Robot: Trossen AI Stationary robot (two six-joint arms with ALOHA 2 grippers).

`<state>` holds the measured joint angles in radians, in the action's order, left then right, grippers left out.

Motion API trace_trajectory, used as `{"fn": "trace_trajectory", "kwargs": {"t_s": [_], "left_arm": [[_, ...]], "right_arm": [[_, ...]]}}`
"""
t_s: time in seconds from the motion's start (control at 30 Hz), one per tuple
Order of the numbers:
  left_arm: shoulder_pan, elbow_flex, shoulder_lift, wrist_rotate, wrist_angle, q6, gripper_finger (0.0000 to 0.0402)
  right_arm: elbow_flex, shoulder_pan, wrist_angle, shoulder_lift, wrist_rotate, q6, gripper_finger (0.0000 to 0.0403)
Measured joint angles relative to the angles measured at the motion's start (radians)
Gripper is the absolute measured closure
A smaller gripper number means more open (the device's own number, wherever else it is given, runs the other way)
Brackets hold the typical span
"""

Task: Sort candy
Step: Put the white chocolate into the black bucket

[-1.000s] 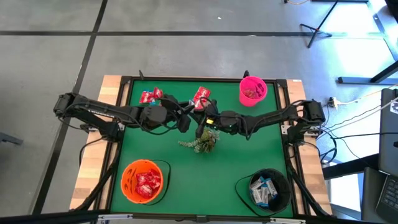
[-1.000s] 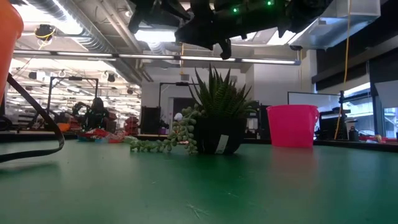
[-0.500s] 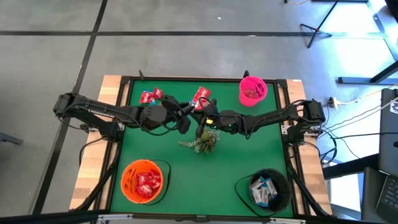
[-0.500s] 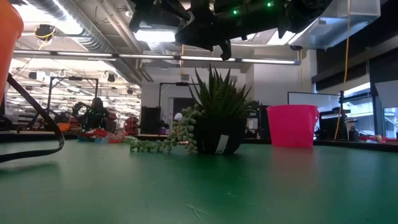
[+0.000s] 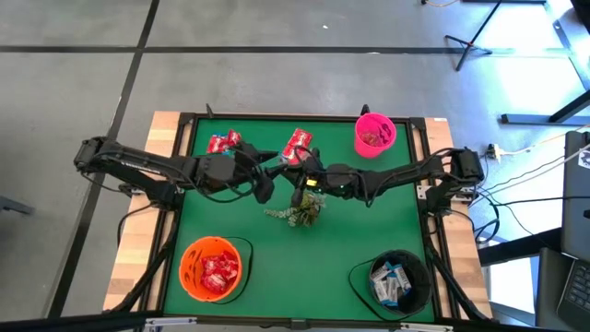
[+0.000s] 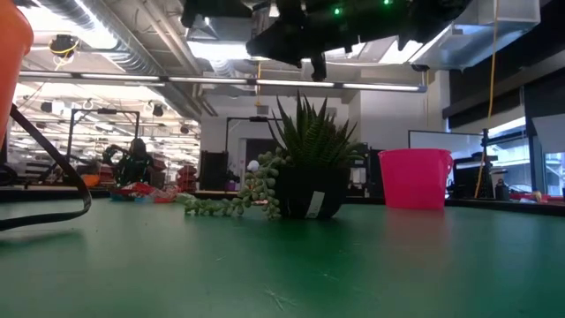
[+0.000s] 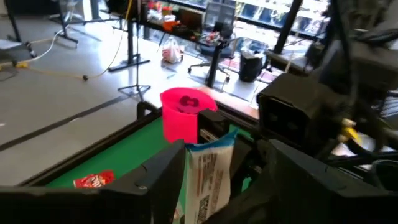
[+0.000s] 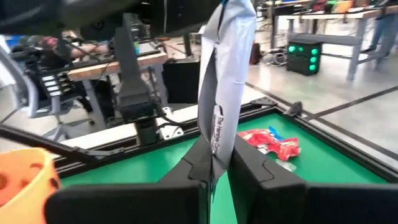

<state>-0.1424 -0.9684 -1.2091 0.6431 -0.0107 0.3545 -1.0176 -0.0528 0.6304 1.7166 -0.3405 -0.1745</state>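
Observation:
A white-and-blue candy packet (image 8: 227,81) is in the air over the table's middle, above the potted plant (image 5: 300,208). My right gripper (image 8: 214,167) is shut on it and comes in from the table's right (image 5: 300,183). My left gripper (image 7: 224,171) is open at the packet's other end (image 7: 208,177), one finger on each side; whether a finger touches it I cannot tell. In the high view the left gripper (image 5: 264,187) is just left of the right one. Red packets (image 5: 224,142) (image 5: 298,142) lie flat near the far edge. My right gripper pinches one end of the packet (image 8: 215,146) between its two fingers, which close on the packet's flat faces. The packet sticks out past the fingertips toward my left gripper. It is lifted clear of the table and the plant.
A pink bowl (image 5: 374,135) stands at the far right. An orange bowl (image 5: 187,270) with red packets is at the near left. A black bowl (image 5: 417,293) with white-and-blue packets is at the near right. The plant's trailing sprig (image 6: 225,205) lies on the green mat.
My left gripper has drawn back a little toward the table's left edge, away from my right gripper. My right gripper and the packet have stayed where they were.

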Motion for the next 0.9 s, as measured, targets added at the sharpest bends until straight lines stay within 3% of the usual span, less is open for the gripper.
{"fn": "trace_trajectory", "kwargs": {"t_s": [0.2, 0.47, 0.57, 0.7, 0.9], "left_arm": [[-0.065, 0.000, 0.110, 0.040, 0.039, -0.042, 0.0180], [-0.151, 0.000, 0.194, 0.175, 0.135, -0.046, 0.0183], [-0.170, 0.000, 0.186, 0.201, 0.166, -0.027, 0.0183], [-0.177, 0.000, 0.172, 0.208, 0.209, 0.023, 0.0184], [-0.181, 0.000, 0.160, 0.209, 0.245, 0.063, 0.0184]], "right_arm": [[0.000, 0.000, -0.168, -0.116, 0.179, 0.062, 0.0378], [-0.001, -0.002, -0.497, -0.312, 0.648, 0.033, 0.0371], [-0.001, -0.029, -0.601, -0.370, 0.750, -0.040, 0.0373], [-0.001, -0.108, -0.746, -0.443, 0.740, -0.085, 0.0373], [-0.001, -0.293, -1.018, -0.578, 0.464, -0.221, 0.0373]]}}
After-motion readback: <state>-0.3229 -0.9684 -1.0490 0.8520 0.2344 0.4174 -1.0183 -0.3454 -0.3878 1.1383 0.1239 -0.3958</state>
